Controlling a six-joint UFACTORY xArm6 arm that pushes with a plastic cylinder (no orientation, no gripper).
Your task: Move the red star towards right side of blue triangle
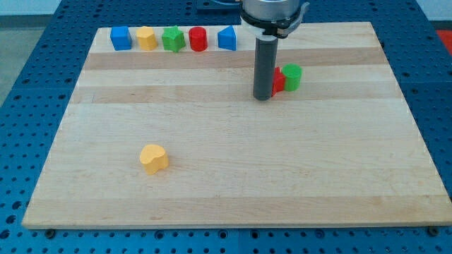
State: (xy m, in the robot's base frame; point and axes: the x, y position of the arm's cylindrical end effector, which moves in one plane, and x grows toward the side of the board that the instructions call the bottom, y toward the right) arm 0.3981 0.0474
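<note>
The red star [279, 80] lies right of the board's middle near the top, mostly hidden behind my rod. My tip [263, 97] rests on the board touching the star's left side. A green block [292, 76] sits right against the star's right side. The blue triangle [227, 38] stands in the row at the view's top, up and to the left of the star and my tip.
The top row holds a blue block [121, 37], a yellow block [146, 37], a green star-like block [173, 39] and a red cylinder [198, 39], left of the triangle. A yellow heart [153, 158] lies at lower left. The wooden board [233, 183] is ringed by blue pegboard.
</note>
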